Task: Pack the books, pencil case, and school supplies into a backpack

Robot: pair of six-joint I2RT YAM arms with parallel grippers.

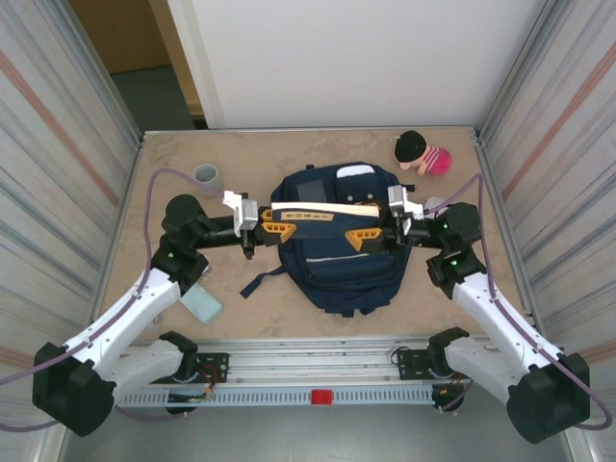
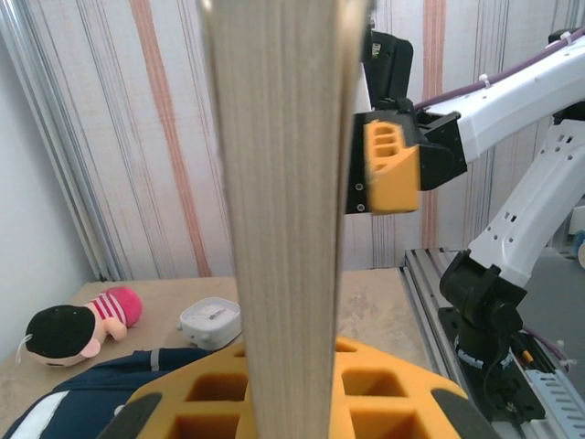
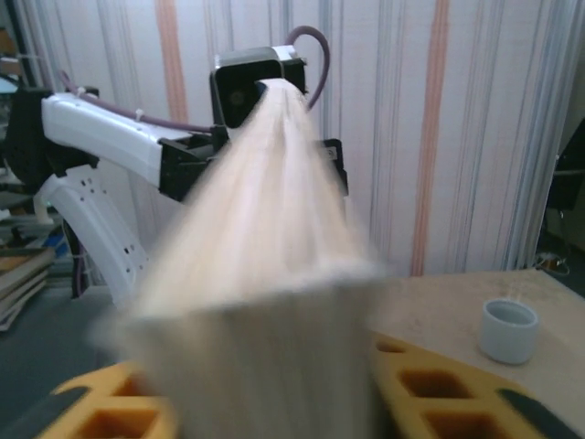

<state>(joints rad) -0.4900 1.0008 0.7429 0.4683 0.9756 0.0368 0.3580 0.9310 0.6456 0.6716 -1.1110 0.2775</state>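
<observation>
Holding the book (image 1: 322, 210) level over the backpack (image 1: 337, 274), long axis running left to right, I am clamping its left end in my left gripper (image 1: 277, 219) while my right gripper (image 1: 371, 223) is straddling the right end, whether clamped I cannot tell.

The backpack (image 1: 337, 269) is matt navy cloth, the book (image 1: 318, 210) shows pale paper edges, the table (image 1: 241, 164) looks matt, stone-mottled.

Desk (image 1: 260, 159) bearing a grey cup (image 1: 207, 176) at far left, a plush doll (image 1: 422, 152) with black hair and pink striped body at far right, and a small white box (image 2: 210, 322) just near of the doll.
</observation>
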